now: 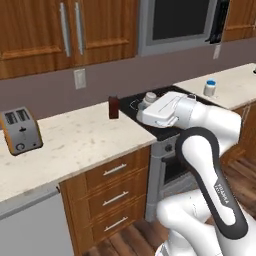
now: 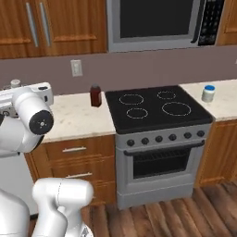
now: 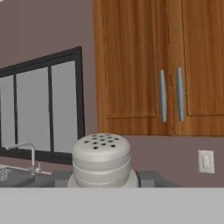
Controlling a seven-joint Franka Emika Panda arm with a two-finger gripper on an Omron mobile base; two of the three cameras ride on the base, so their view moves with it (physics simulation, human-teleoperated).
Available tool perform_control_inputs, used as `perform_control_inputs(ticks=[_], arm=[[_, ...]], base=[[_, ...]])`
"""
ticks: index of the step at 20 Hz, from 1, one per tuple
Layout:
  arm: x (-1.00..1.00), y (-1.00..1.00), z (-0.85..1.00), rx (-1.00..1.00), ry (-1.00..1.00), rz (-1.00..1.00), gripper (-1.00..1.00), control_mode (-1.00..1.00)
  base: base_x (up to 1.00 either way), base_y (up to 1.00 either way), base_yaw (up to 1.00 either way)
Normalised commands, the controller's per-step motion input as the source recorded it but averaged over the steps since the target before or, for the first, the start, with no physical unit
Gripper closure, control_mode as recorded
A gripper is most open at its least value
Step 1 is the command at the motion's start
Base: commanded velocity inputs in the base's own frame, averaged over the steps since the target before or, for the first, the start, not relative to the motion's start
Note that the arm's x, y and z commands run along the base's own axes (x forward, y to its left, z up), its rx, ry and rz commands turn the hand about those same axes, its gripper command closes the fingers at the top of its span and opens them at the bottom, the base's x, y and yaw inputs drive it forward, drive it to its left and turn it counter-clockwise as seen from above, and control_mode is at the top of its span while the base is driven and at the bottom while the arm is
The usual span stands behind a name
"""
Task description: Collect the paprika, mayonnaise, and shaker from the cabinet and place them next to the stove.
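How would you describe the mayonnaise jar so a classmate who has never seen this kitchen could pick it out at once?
Start at the black stove under the microwave. On the pale counter along its right edge stands the mayonnaise, alone. It is a squat white jar with a blue lid, unlike the tall dark paprika bottle on the stove's left side.

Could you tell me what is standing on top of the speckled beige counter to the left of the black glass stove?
A small dark red-brown paprika bottle stands upright near the stove. Further left on the counter sits a brown-sided toaster. The white arm covers part of the stove in the left base view.
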Motion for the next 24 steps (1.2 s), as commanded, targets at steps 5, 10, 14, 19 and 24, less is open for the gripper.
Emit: perform_control_inputs(ticks=[5, 10, 14, 19, 24], arm=[[0.00, 0.00, 0.00, 0.00, 0.00, 0.00, 1.00, 1.00], [0.00, 0.00, 0.00, 0.00, 0.00, 0.00, 1.00, 1.00], [0.00, 0.00, 0.00, 0.00, 0.00, 0.00, 1.00, 1.00], [0.00, 0.00, 0.00, 0.00, 0.00, 0.00, 1.00, 1.00], [0.02, -0.09, -0.10, 0.00, 0.00, 0.04, 1.00, -1.00]], base=[[0.66, -0.45, 0.42], [0.62, -0.50, 0.32], [0.64, -0.46, 0.27], [0.62, -0.39, 0.25], [0.31, -0.22, 0.17]])
